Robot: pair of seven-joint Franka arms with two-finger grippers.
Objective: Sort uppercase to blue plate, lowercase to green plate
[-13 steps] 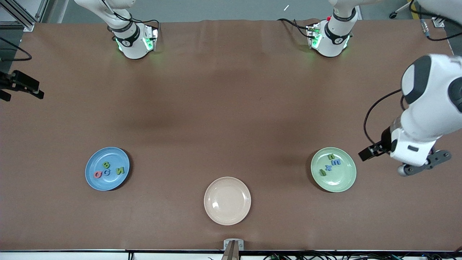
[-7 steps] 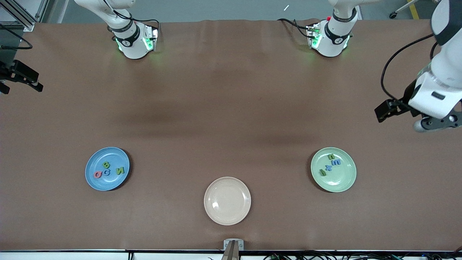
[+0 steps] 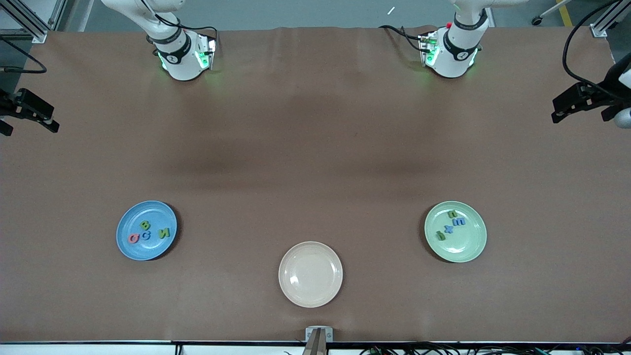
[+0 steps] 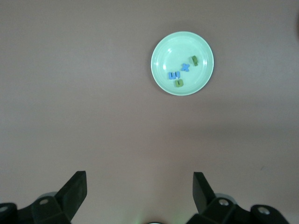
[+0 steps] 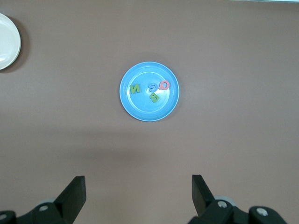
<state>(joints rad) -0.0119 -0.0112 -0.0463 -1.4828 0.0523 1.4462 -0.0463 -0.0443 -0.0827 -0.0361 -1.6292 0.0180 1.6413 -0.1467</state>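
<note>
The blue plate (image 3: 146, 230), lower left of the front frame toward the right arm's end of the bench (image 3: 315, 162), carries the uppercase letters (image 3: 149, 232): a pink-red Q, blue G, green B and green N. The green plate (image 3: 455, 231), lower right, holds the lowercase letters (image 3: 449, 225). A bare beige plate (image 3: 310, 274) sits between them, nearer the camera. The left claw (image 3: 564, 106) hangs at the frame's right edge, the right claw (image 3: 34, 113) at its left edge; both stand wide and hold nothing.
</note>
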